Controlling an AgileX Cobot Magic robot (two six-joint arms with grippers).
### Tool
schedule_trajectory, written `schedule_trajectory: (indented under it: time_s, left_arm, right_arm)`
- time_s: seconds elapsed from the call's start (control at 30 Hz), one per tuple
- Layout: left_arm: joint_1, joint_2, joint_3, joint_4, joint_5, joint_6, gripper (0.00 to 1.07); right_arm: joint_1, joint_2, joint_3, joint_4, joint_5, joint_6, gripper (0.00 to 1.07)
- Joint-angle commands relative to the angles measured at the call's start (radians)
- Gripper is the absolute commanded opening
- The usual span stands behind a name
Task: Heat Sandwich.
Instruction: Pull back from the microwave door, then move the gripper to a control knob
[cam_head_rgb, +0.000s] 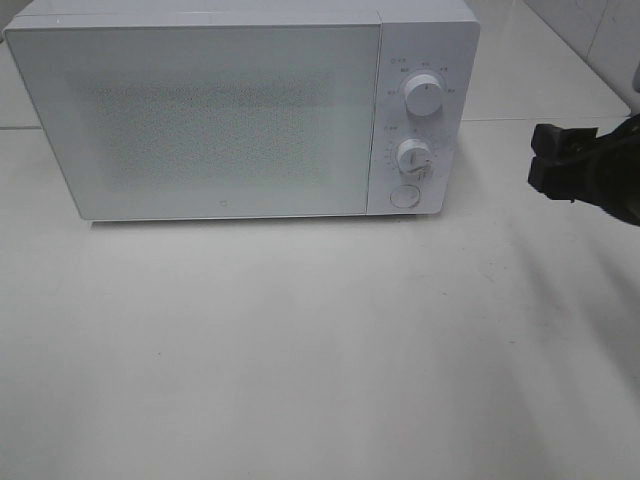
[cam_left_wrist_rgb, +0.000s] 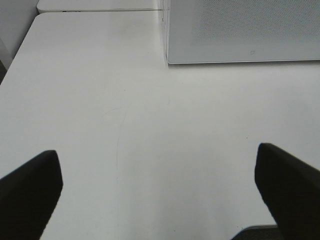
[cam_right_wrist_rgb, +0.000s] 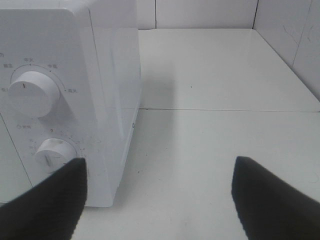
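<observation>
Noted right gripper (cam_right_wrist_rgb: 157, 170) open, empty, beside microwave (cam_head_rgb: 220, 120); left gripper (cam_left_wrist_rgb: 156, 152) open over table (cam_head_rgb: 300, 350). No sandwich seen. Judged best: square on lower dial (cam_head_rgb: 413, 155) before closing.

Lab test bench; white microwave (cam_head_rgb: 220, 110) on white table (cam_head_rgb: 300, 350); white partition walls (cam_right_wrist_rgb: 200, 12).

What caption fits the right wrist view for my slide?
Open black right gripper near the boxy white microwave's lower round white dial, above the white table.
</observation>
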Motion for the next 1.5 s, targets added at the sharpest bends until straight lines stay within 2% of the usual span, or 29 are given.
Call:
schedule_trajectory:
  time_s: [0.03, 0.13, 0.2, 0.5, 1.5]
  left_arm:
    - [-0.006, -0.027, 0.001, -0.007, -0.009, -0.006, 1.0]
    - [-0.006, -0.027, 0.001, -0.007, -0.009, -0.006, 1.0]
    - [-0.006, -0.027, 0.001, -0.007, -0.009, -0.006, 1.0]
    - [-0.006, -0.027, 0.001, -0.007, -0.009, -0.006, 1.0]
    - [-0.006, -0.027, 0.001, -0.007, -0.009, -0.006, 1.0]
  right_arm:
    - [0.089, 0.073, 0.001, 0.098, -0.126, -0.052, 0.76]
    - [0.13, 0.108, 0.001, 0.139, -0.178, -0.054, 0.76]
    - [0.197, 0.163, 0.001, 0.196, -0.27, -0.053, 0.76]
    - [0.317, 0.318, -0.039, 0.261, -0.4, -0.046, 0.76]
    - [0.335, 0.616, -0.352, 0.274, -0.398, -0.036, 0.76]
